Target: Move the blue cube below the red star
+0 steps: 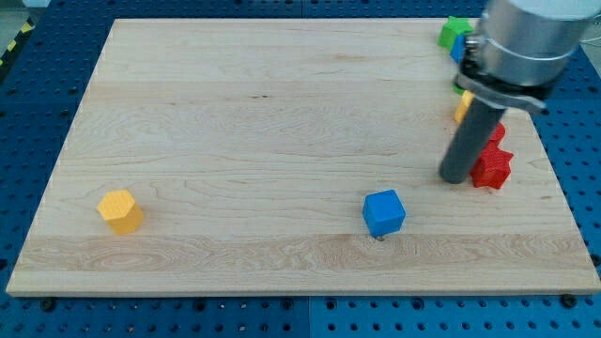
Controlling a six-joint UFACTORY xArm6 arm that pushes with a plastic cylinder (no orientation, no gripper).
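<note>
The blue cube sits on the wooden board near the view's bottom, right of centre. The red star lies near the board's right edge, up and to the right of the cube. My tip rests just left of the red star, close to it or touching it; I cannot tell which. It stands apart from the blue cube, up and to its right.
A yellow hexagonal block lies at the bottom left. Another red block sits just above the star. A green block, a blue block and a yellow block are partly hidden behind the arm at the top right.
</note>
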